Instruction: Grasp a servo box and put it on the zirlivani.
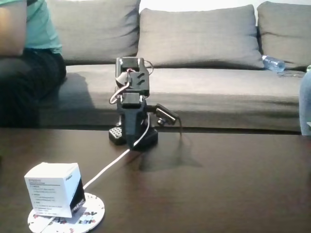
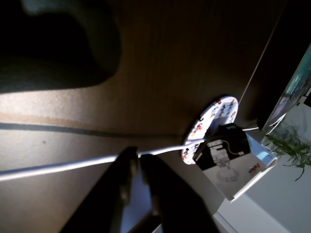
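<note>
Servo box: small cube-like cardboard box (image 1: pixel 52 188), white top and white printed face, one black side with white lettering; it stands upright on the disc at the lower left of the fixed view. In the wrist view (image 2: pixel 224 149) it shows a dark face with a pale label.
Zirlivani: flat round white disc (image 1: pixel 92 212) with red and dark speckles, lying flat on the table under the box; its rim sticks out past the box toward the right of the fixed view. In the wrist view (image 2: pixel 214 115) its patterned edge shows beside the box.
Table: dark brown wooden top (image 1: pixel 223 184), bearing the disc, the box and the arm's base.
Arm: black robot arm (image 1: pixel 131 92) folded upright over its base at the far middle of the table, well apart from the box.
Gripper: dark fingers (image 2: pixel 133 204) enter the wrist view from the bottom edge; nothing is held, and whether the claw is fully clenched cannot be told in the dim light.
Cable: white cord (image 1: pixel 109 167) runs from the arm's base across the table toward the disc; in the wrist view (image 2: pixel 63 166) it crosses the table and reaches the box.
Background: grey fabric sofa (image 1: pixel 204 43) behind the table, a clear plastic bottle (image 1: pixel 273 63) on its seat at the right, and a seated person in a green top (image 1: pixel 34 29) at the left.
</note>
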You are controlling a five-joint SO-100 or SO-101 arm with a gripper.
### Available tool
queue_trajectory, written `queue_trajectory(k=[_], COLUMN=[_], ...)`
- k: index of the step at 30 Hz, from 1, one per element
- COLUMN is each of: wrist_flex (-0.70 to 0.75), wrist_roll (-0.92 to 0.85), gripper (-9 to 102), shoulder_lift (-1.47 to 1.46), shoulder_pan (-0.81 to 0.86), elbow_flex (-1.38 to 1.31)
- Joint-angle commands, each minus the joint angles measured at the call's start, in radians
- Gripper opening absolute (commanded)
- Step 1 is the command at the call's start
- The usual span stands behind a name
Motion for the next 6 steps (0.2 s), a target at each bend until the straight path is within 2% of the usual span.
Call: queue_trajectory(k=[1,6], wrist_flex=[0.067,0.067], wrist_roll=[-0.011,-0.011], gripper=[0,0], shoulder_lift=[0.0,0.0], shoulder_pan=[-0.006,-0.006], elbow_flex=[-0.005,-0.005])
